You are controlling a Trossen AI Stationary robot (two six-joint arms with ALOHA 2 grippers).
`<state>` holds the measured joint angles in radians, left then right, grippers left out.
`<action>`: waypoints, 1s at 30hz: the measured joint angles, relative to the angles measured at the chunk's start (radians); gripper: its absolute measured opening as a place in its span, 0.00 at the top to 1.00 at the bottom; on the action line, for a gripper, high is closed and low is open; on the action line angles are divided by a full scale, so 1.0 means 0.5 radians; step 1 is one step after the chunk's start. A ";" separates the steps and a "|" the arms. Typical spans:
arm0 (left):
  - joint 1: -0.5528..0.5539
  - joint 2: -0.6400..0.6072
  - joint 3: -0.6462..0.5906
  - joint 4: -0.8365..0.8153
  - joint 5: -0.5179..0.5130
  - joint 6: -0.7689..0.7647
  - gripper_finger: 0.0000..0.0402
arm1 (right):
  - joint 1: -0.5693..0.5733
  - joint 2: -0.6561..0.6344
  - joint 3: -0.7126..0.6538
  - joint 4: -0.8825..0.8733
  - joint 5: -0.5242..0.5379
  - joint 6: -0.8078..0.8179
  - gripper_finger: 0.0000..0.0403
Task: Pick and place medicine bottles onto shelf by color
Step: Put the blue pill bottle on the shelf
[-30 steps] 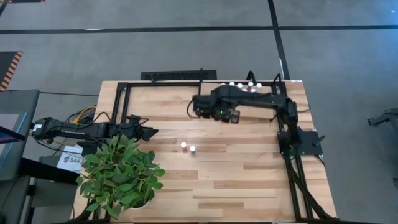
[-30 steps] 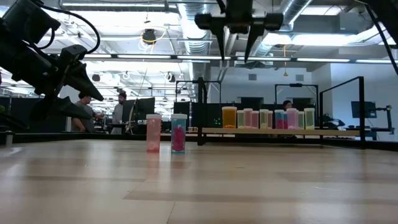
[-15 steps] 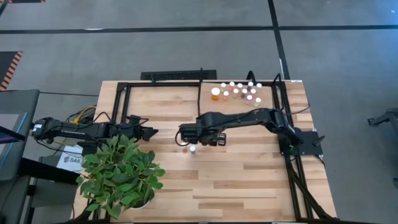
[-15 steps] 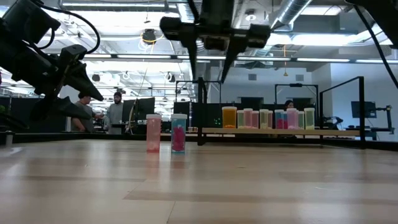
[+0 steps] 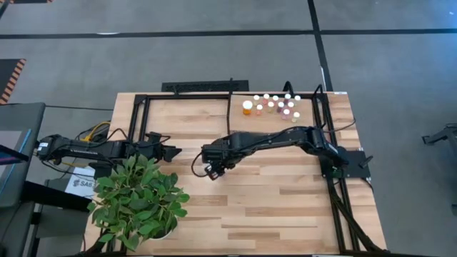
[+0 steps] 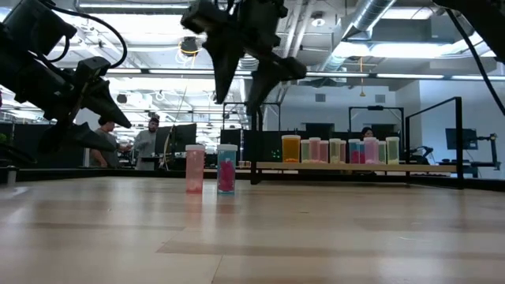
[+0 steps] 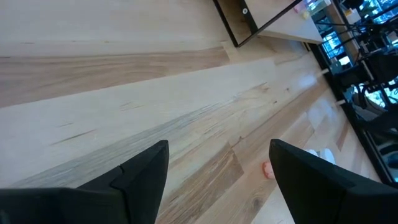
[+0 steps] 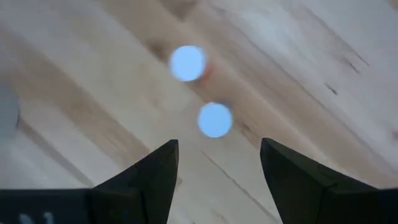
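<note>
Two white-capped medicine bottles stand upright on their bases mid-table: a pale pink one and a deeper pink one. Their caps show in the right wrist view. My right gripper hovers open well above them, pointing steeply down and touching nothing; it hides them in the high view. More bottles stand in a row on the shelf at the far right. My left gripper waits open at the table's left.
A potted plant fills the near left corner, close to my left arm. Black frame bars and an upright post edge the far part of the table. People sit in the room beyond.
My right gripper has swung from over the shelf's bottles toward the near left and come down some, now standing above the two bottles mid-table. It has rolled about its pointing line on the way. The bottles have not moved.
</note>
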<state>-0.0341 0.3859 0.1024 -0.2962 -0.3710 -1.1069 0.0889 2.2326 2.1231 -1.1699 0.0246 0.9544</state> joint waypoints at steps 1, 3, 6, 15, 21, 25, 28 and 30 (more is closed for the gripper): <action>0.000 0.000 0.000 0.000 0.000 -0.001 0.34 | 0.012 0.000 0.000 0.019 0.000 -0.087 0.38; 0.000 0.000 0.000 0.000 0.000 0.000 0.34 | 0.035 0.000 0.000 0.032 0.003 -0.231 0.38; 0.000 0.000 0.000 0.000 0.001 -0.001 0.34 | 0.064 0.022 0.002 0.042 0.057 -0.348 0.38; 0.000 0.000 0.000 0.000 0.000 0.000 0.34 | 0.067 0.140 0.006 0.034 0.106 -0.392 0.38; -0.001 0.000 0.000 0.000 0.001 -0.001 0.34 | 0.067 0.208 0.001 0.053 0.111 -0.408 0.38; 0.000 0.000 0.000 0.000 0.000 0.000 0.34 | 0.066 0.280 -0.002 0.068 0.114 -0.414 0.38; -0.001 0.000 0.000 0.000 0.001 0.000 0.34 | 0.062 0.298 -0.003 0.083 0.111 -0.413 0.38; 0.000 0.000 0.000 0.000 0.001 0.000 0.34 | 0.058 0.316 0.004 0.110 0.112 -0.407 0.38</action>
<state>-0.0344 0.3859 0.1024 -0.2961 -0.3706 -1.1069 0.1177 2.3906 2.1250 -1.1150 0.0807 0.7506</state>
